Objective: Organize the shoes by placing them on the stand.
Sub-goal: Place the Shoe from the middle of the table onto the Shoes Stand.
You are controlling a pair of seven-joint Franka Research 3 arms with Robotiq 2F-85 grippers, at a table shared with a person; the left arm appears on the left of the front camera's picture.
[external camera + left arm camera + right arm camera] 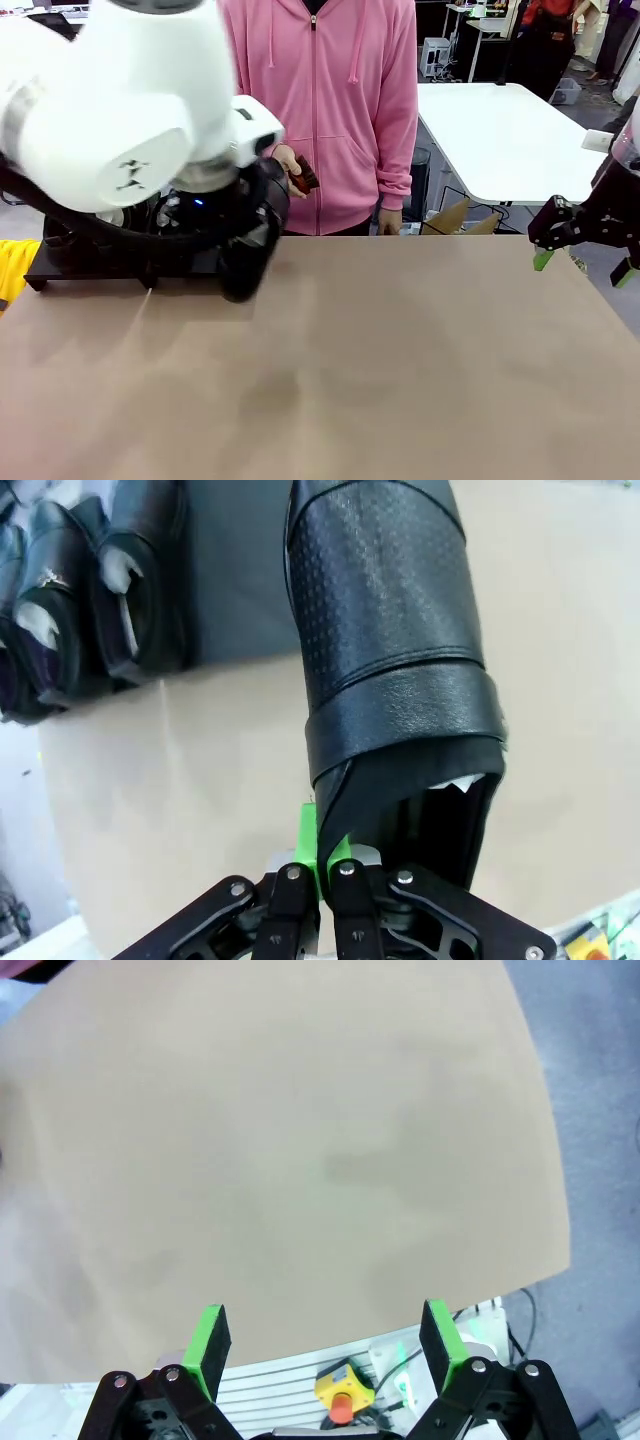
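Observation:
My left gripper (322, 848) is shut on the heel rim of a glossy black shoe (390, 630), its green pad (308, 838) pressed against the collar. The shoe hangs toe-first over the near edge of the matte-black stand (235, 590). Other black shoes (135, 580) with pale linings stand side by side on the stand's far part. In the front view the held shoe (243, 262) shows below my big white left arm (110, 100), at the right end of the stand (60, 272). My right gripper (585, 266) hovers open at the table's right edge, with nothing between the fingers (325, 1340).
A person in a pink hoodie (330, 110) stands at the far side, holding a small reddish-brown object (303, 175). The tan table (400, 360) stretches bare to the right. A yellow box with a red button (337, 1390) sits below the table's edge.

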